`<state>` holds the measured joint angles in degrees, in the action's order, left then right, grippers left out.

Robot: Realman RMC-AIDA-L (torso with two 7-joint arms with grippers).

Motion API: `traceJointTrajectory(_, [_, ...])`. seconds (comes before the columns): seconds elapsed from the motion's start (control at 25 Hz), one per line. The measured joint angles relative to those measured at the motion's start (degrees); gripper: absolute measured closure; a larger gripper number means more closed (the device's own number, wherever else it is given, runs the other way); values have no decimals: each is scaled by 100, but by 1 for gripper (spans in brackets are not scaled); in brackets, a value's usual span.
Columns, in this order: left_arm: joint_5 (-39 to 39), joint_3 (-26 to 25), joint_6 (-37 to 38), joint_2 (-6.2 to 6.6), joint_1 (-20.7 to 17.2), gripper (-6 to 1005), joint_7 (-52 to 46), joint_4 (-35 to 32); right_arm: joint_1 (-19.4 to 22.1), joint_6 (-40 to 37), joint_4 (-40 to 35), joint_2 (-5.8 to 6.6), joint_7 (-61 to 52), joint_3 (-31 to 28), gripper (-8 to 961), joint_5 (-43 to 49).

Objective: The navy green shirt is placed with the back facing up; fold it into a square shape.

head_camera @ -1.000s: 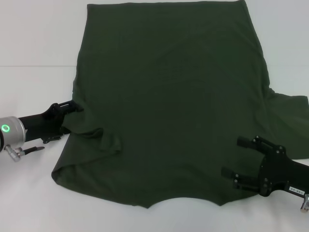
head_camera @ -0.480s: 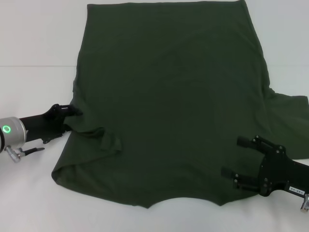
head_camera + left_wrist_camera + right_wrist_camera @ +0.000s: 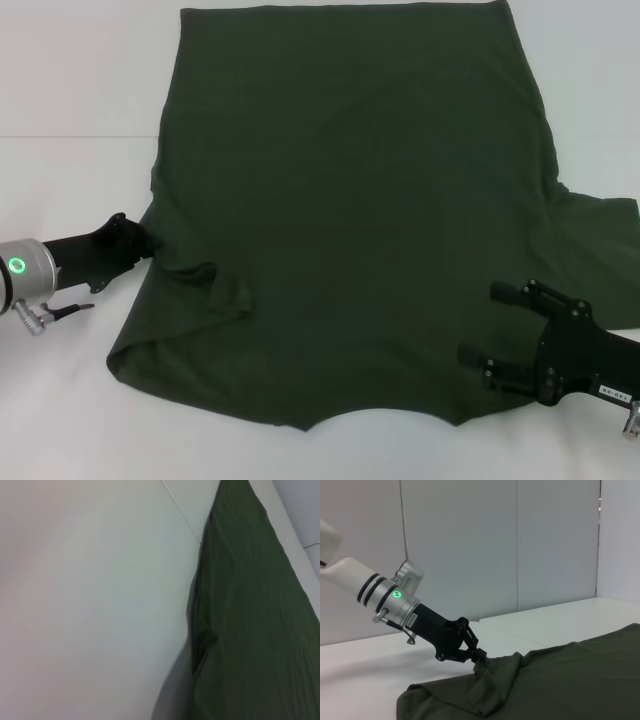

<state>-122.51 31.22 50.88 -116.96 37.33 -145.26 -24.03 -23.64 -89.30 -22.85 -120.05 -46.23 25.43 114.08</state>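
Right gripper [image 3: 493, 325]: sitting nearest the robot, at the right, low over the shirt's near right part; its two black fingers [image 3: 490, 357] are spreading wide apart, released and holding nothing.
Shirt's near edge: lying closest to the robot with a shallow curved dip in its middle; the near left corner is rumpled.
Left gripper [image 3: 148, 245]: reaching in from the left to the shirt's left edge; in the right wrist view [image 3: 476, 654] its fingers are pinching together on a raised tuck of the cloth.
Fold by the left gripper: a small flap and ridge are bunching up just beside the pinched spot.
Navy green shirt [image 3: 350, 210]: lying spread on the white table [image 3: 70, 80], plain side up, filling most of the middle and stretching to the far edge of the head view.
Right sleeve: sticking out to the right past the body, beyond the right gripper.
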Motion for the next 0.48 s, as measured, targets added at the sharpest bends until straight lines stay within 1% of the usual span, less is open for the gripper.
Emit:
traceJointTrajectory(0.12, [0, -9, 0, 0, 9, 838, 36, -2, -10, 0, 0, 0, 0, 4, 8, 0])
traceJointTrajectory(0.32, [24, -18, -31, -12, 17, 938, 61, -5, -26, 1, 0, 0, 0, 6, 8, 0])
traceJointTrajectory(0.48, [245, -32, -106, -13, 19, 937, 208, -6, -38, 10, 0, 0, 0, 0, 8, 0])
